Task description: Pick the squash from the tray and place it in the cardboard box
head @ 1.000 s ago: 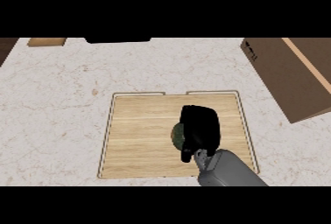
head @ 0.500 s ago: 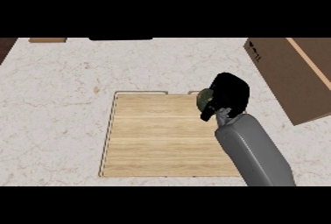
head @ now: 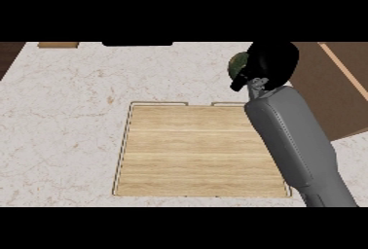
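Curling around the squash (head: 238, 63), the black fingers (head: 239, 82) of the right hand (head: 274, 59) are gripping the green vegetable and hiding most of it, so that only a dark green edge is showing at the hand's left side. The hand is holding the squash above the pale counter (head: 72, 97), just beyond the far right corner of the wooden tray (head: 194, 146) and right beside the cardboard box (head: 330, 92). The grey forearm is crossing the tray's right edge on its way up from the lower border. The squash is already off the tray, which suggests the carry stage is under way, with the hand apparently aiming toward the box on the tray's right. The box's brown wall is standing between the squash and the inside of the box, so the hand will probably be needing to clear that wall before letting go. The left hand is not showing anywhere.
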{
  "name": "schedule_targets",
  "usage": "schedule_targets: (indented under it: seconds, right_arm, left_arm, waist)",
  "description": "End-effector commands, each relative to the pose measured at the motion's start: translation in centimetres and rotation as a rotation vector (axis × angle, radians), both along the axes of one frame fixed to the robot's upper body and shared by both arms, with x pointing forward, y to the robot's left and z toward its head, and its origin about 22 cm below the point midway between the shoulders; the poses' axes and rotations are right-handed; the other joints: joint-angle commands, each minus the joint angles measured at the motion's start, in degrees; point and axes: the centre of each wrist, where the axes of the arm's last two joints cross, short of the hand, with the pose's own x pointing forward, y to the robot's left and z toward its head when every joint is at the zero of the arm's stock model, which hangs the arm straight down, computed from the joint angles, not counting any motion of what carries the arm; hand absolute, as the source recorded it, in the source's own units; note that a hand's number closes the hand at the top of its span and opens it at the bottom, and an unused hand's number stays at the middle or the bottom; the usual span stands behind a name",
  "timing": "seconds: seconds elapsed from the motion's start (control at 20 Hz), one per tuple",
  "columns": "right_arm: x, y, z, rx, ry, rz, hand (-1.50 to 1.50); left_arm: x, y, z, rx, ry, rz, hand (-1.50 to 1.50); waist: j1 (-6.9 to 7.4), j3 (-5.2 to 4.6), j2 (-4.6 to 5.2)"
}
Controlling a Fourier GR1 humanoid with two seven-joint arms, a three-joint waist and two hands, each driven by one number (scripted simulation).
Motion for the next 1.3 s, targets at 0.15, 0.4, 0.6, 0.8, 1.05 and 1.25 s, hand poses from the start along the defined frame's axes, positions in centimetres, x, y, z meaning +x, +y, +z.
schedule_targets:
  seconds: [0.15, 0.4, 0.6, 0.8, 1.05, 1.25]
  right_arm:
    - [1.9, -1.4, 5.0, -0.039, -0.086, -0.204, 1.5]
    - [3.1, -3.5, 6.9, -0.092, -0.118, -0.252, 1.5]
    - [3.5, -5.8, 7.8, -0.087, -0.166, -0.283, 1.5]
    - [4.1, -8.4, 8.1, -0.067, -0.182, -0.316, 1.5]
    - [4.2, -11.4, 8.7, -0.02, -0.197, -0.315, 1.5]
    - [4.4, -14.2, 7.0, -0.032, -0.189, -0.325, 1.5]
  left_arm:
    - [9.1, 0.9, 3.4, 0.042, -0.441, 0.022, 0.0]
    - [9.1, 0.9, 3.4, 0.035, -0.443, 0.016, 0.0]
    - [9.2, 1.2, 3.4, 0.031, -0.442, 0.028, 0.0]
    - [9.3, 1.5, 3.5, 0.039, -0.452, 0.033, 0.0]
    - [9.3, 1.4, 3.6, 0.038, -0.462, 0.039, 0.0]
    - [9.5, 1.3, 4.0, 0.036, -0.478, 0.051, 0.0]
  waist:
    - [-2.14, -0.29, -0.29]
    - [-2.06, -0.21, 0.07]
    - [-2.5, -0.07, 0.08]
    - [-2.17, 0.02, 0.57]
    - [-2.44, 0.17, 0.48]
    - [-2.91, 0.29, 1.06]
